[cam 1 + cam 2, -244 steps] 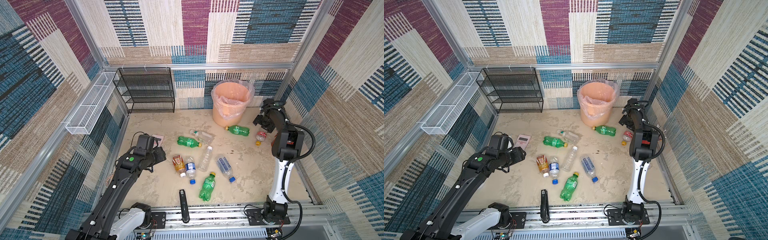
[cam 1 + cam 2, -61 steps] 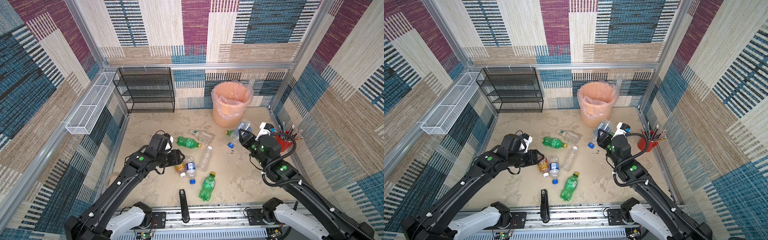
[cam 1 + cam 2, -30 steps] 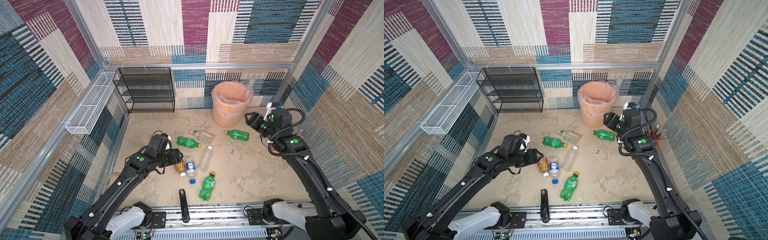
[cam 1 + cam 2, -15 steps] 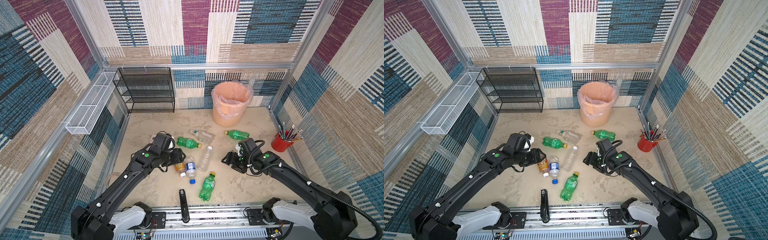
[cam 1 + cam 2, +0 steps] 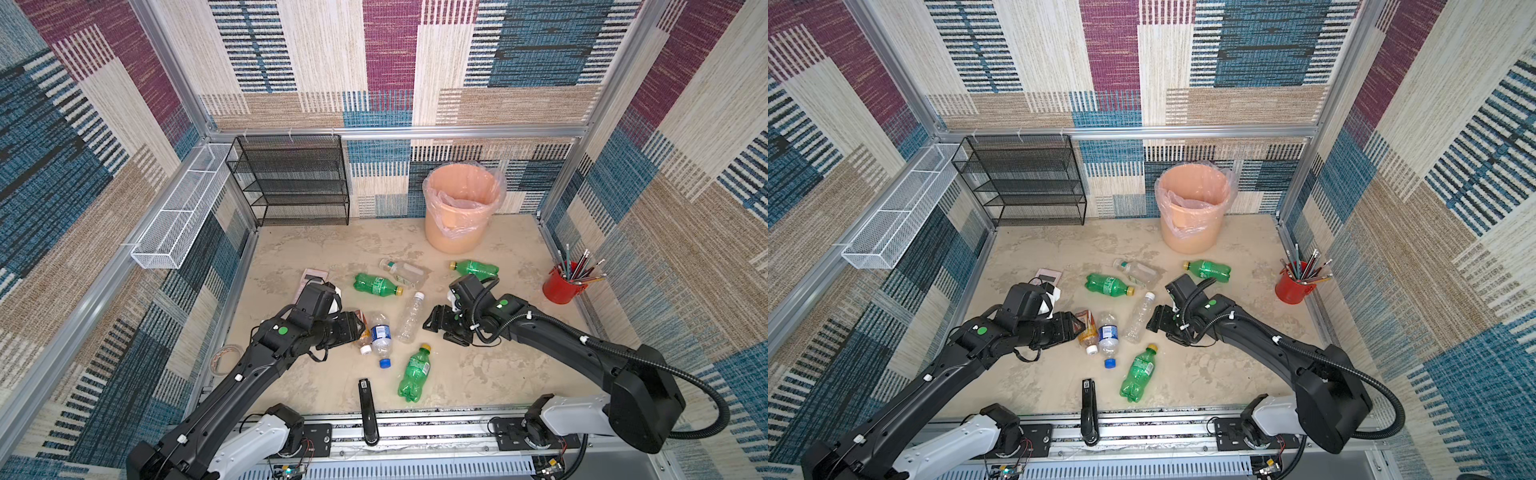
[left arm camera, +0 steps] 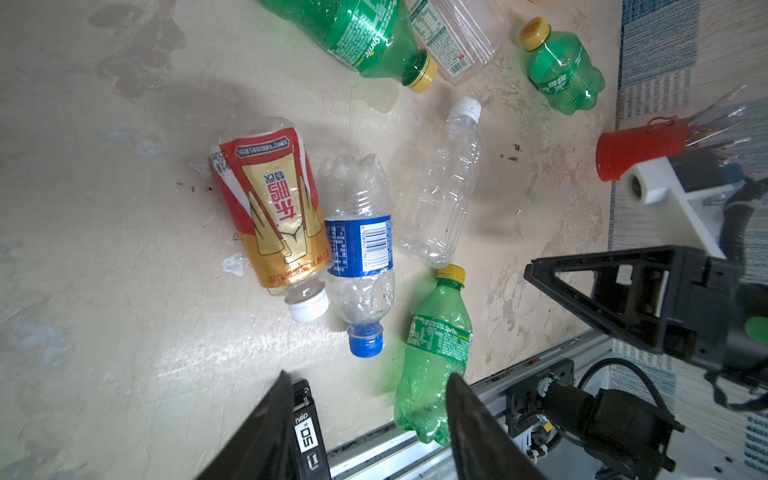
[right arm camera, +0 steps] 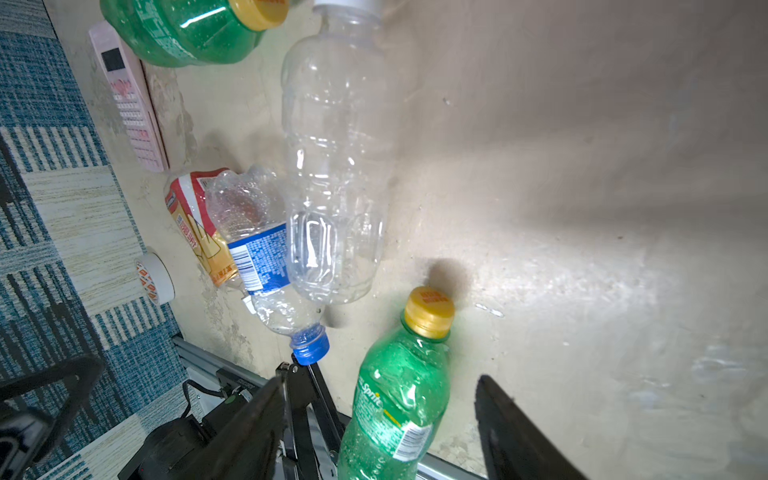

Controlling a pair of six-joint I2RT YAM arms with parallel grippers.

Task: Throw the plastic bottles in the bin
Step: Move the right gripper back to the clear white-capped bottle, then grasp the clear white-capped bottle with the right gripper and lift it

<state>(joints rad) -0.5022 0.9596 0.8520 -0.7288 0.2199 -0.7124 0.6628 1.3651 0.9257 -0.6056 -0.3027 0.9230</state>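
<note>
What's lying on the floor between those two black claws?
Three lie side by side there, in both top views: a gold-and-red bottle, a blue-labelled bottle and a white-capped clear bottle.

Both top views are bright, even and sharp. The arms throw only soft, faint shadows on the worktop (image 5: 498, 374). Wide-angle stretch leans the walls outward at the edges. In the right wrist view a pale glare washes the worktop (image 7: 582, 270) — the green bottle (image 7: 399, 395) casts a dark shadow beside its cap.
</note>
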